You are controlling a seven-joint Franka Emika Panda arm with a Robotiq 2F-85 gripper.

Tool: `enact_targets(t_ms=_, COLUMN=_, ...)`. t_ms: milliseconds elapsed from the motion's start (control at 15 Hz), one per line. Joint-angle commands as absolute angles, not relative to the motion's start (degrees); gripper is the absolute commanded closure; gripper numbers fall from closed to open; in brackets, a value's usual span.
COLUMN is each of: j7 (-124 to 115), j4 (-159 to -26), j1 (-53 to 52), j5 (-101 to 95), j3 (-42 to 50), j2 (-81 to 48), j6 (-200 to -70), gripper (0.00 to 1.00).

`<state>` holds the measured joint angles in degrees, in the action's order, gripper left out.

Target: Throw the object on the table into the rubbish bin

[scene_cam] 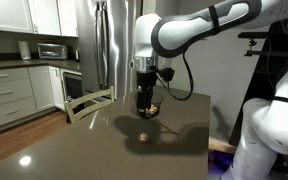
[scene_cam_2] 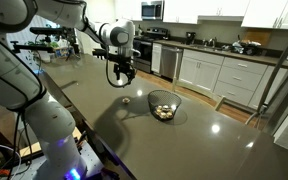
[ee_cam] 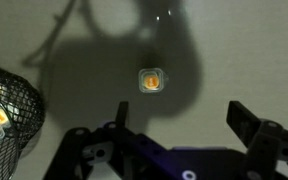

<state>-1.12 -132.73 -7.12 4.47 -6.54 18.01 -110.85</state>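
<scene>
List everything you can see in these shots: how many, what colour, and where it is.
table: one, dark and glossy, fills the foreground
small object: one, yellow-orange, on the bare table beside the bin, apart from it
bin: one, black wire mesh, on the table
pieces in the bin: several, yellowish, count unclear
fridge: one, stainless steel, behind the table
cabinets: several, white, along the walls
chair: one, pale wood, at the table's far edge
arm: one, white, reaching over the table
gripper: one, black, above the small object, jaws open and empty
</scene>
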Motion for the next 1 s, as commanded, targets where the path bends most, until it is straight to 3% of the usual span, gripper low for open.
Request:
enact_targets(t_ms=0, j7=-1.9, j4=-132.8, j1=-7.2, j5=4.9, j3=-7.0, j2=16.2, j6=-115.4, gripper=0.00)
enact_targets(t_ms=933, j7=-2.6, j4=-141.9, j1=-6.4, j5=2.2, j3=-7.1, j2=16.0, j6=-127.8, gripper=0.00)
